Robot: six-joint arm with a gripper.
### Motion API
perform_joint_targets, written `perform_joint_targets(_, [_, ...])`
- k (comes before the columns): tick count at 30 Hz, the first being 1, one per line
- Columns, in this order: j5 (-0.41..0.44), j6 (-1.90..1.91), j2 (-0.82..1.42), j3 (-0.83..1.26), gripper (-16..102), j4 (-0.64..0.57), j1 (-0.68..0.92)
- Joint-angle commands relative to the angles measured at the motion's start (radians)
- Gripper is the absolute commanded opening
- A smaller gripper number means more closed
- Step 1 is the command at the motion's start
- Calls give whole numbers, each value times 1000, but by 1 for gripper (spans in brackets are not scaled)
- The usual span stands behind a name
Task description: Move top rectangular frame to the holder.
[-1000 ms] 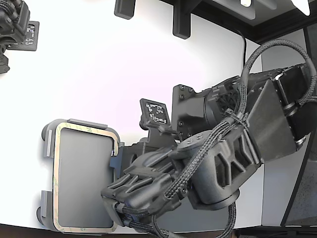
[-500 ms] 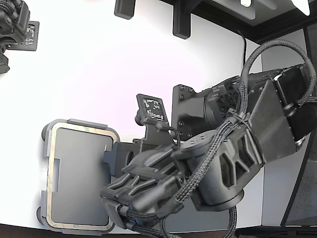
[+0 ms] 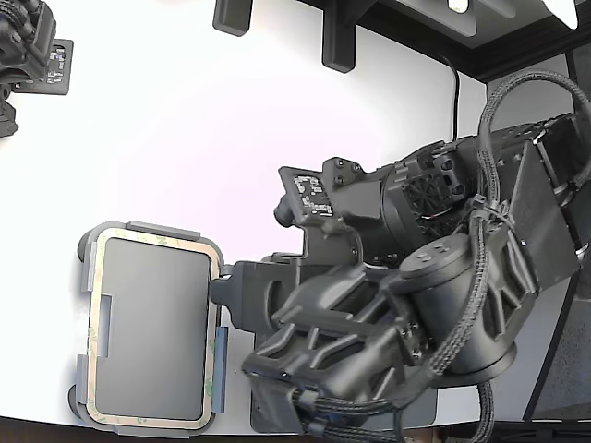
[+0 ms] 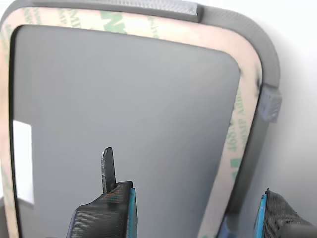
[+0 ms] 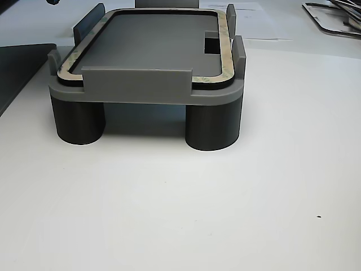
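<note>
**Frame seated, arm backing off**

Frame (image 3: pixel 215 318) now lies flat in the holder (image 3: pixel 148 229), near the worktop's front-left corner in the exterior view. Tan ring runs round the holder's rim inside the raised tabs; other view shows it level on the tray top (image 5: pixel 224 45), feet on the white worktop (image 5: pixel 186 203).

What changed vs a sec ago: arm has pulled away toward the exterior view's right, wrist swung round, and the gripper (image 4: pixel 195 213) still reaches over the frame's near edge. The frame did not shift w/ it.

Jaws: spread apart, nothing between them. Wrist view shows the two blue-padded fingers (image 4: pixel 130 213) straddling the frame's long side w/ clear gap, no contact visible.

Judgement: placement looks done, release complete. Remaining = retreat only. Risk low; a finger tip could clip the tab (image 4: pixel 270 103) if the arm drifts sideways.
</note>
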Motion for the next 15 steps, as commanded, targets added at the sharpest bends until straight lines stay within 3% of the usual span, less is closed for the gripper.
perform_joint_targets(1, [44,-91,106,37,100,9,-8])
perform_joint_targets(6, [195,-357,172,66,100,8,-23])
perform_joint_targets(9, [238,-620,252,130,99,-38,-101])
perform_joint_targets(12, [209,-933,370,207,100,-121,-235])
perform_joint_targets(15, [63,-1246,485,276,100,-213,-431])
